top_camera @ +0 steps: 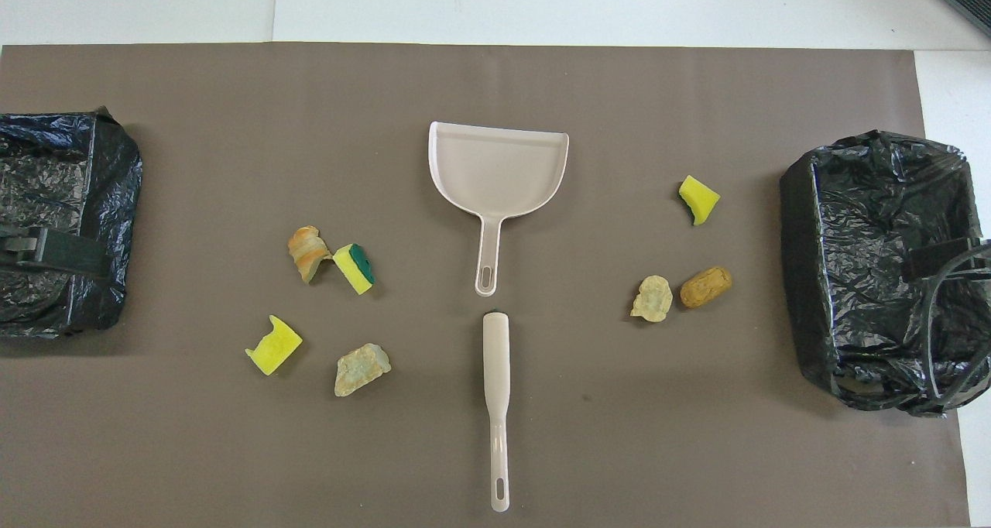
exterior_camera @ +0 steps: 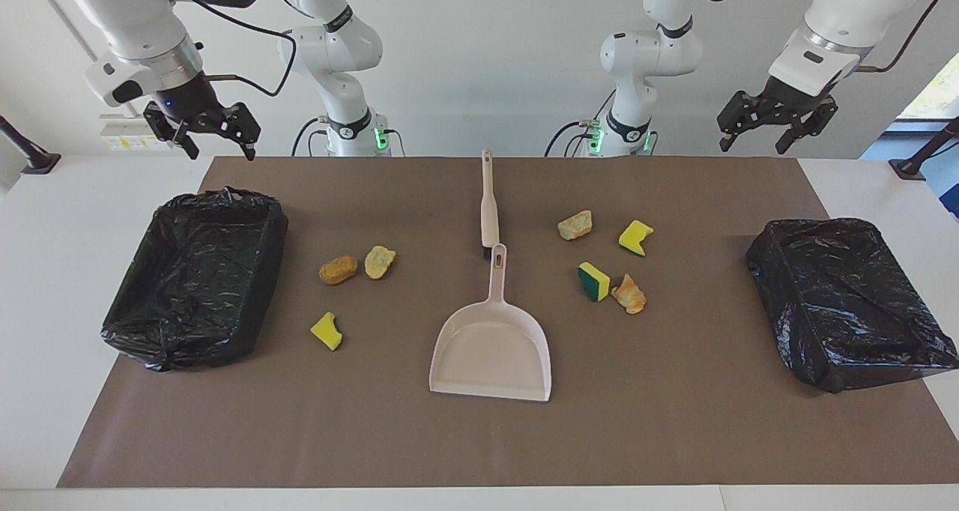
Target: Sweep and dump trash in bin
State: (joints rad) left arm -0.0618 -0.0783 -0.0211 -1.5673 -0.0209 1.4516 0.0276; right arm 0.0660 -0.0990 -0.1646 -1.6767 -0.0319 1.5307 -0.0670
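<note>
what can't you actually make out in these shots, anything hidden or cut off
- Brush: its bristles cannot be seen in either view; the facing view shows only a dark bit where it meets the dustpan handle.
- Bin at the left arm's end: cut off by the overhead view's edge.
- Left gripper and right gripper: open in the facing view; overhead, only dark parts over the bins.
- Bin at the right arm's end: its floor is glossy black folds.
</note>
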